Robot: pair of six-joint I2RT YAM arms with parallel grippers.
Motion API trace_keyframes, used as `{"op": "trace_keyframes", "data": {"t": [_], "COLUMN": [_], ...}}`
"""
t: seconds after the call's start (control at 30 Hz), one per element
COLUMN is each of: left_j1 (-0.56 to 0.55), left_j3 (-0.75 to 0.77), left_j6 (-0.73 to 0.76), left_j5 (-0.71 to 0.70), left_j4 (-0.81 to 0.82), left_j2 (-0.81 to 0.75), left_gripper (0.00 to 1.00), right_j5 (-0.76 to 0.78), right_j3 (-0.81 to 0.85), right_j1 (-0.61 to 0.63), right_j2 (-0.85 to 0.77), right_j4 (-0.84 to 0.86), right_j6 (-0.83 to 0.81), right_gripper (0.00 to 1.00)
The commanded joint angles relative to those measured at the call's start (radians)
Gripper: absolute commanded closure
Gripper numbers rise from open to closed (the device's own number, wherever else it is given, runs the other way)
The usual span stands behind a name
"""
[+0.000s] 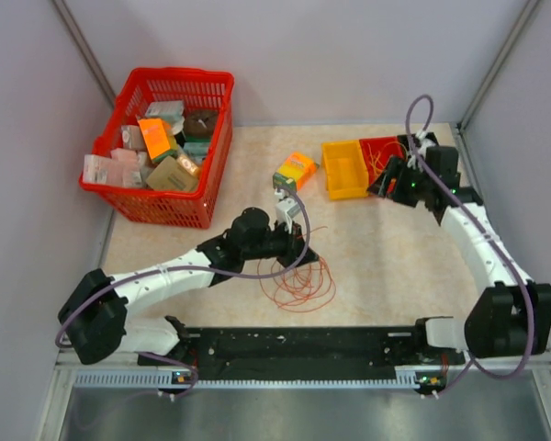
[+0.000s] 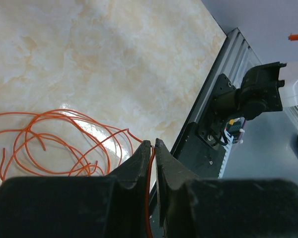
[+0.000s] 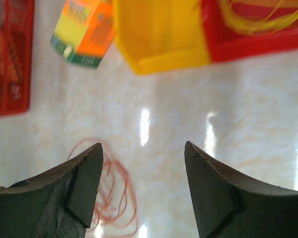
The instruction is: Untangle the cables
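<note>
Left end effector [image 2: 153, 145] is pinched almost closed on one strand of the thin orange-red cable loops [image 1: 298, 280] lying by the counter's [image 1: 395, 266] near edge; the strand runs off-frame. Right end effector [image 3: 144, 158] gapes wide, empty. Blurry thin yellow wires [image 3: 233, 22] sit in the red plastic bin [image 3: 248, 47] at the far right corner, mostly cropped.
</note>
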Motion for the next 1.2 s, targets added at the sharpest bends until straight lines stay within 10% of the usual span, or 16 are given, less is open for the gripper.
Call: {"op": "trace_keyframes", "data": {"t": [0.0, 0.3, 0.63, 0.7, 0.87, 1.17], "left_j1": [-0.001, 0.008, 0.009, 0.009, 0.012, 0.020], "left_j3": [0.071, 0.229, 0.453, 0.506, 0.624, 0.597], "left_j6": [-0.036, -0.085, -0.082, -0.068, 0.022, 0.160], "left_j5": [-0.035, -0.094, -0.103, -0.101, -0.155, -0.250], "left_j4": [-0.078, -0.228, -0.328, -0.349, -0.401, -0.411], "left_j2": [-0.083, -0.145, -0.202, -0.205, -0.211, -0.290], "left_gripper": [1.00, 1.00, 1.00, 1.00, 1.00, 1.00], "right_j5": [-0.278, -0.480, -0.181, -0.128, -0.153, -0.070], "right_j3": [-0.273, -0.556, -0.493, -0.464, -0.346, 0.035], "right_j1": [0.098, 0.331, 0.593, 0.624, 0.633, 0.633], "right_j2": [-0.172, -0.432, -0.372, -0.357, -0.338, -0.354], "right_j4": [0.180, 0.464, 0.680, 0.700, 0.705, 0.410], "right_j6": [0.053, 0.025, -0.014, -0.017, 0.061, 0.055], "right_gripper": [0.34, 0.28, 0.31, 0.38, 1.00, 1.00]}}
